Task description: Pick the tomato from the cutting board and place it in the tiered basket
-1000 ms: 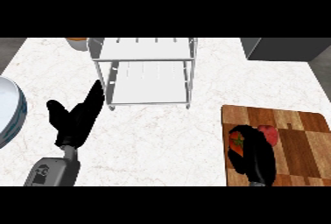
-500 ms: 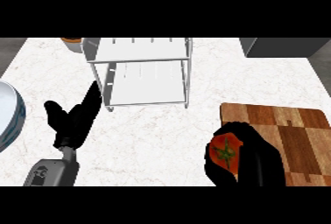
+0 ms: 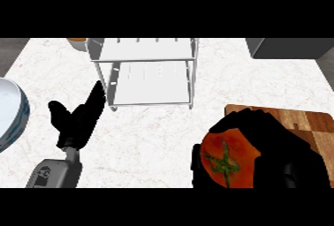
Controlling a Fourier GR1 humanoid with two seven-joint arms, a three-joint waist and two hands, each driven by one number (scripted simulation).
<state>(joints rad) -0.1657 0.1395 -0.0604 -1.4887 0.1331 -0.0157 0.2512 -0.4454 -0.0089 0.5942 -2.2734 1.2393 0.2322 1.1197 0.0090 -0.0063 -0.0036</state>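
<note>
No legible writing shows anywhere. Your right hand (image 3: 280, 154) curls its black fingers round the tomato (image 3: 228, 159), a glossy red globe with a green star-shaped calyx, held at the left edge of the striped wooden cutting board (image 3: 306, 126). The white wire tiered basket (image 3: 150, 75) stands well apart on the marbled white counter (image 3: 169, 128). Your left hand (image 3: 78, 121) rests open, fingers straight, beside a round blue-sided bowl (image 3: 13, 114).
</note>
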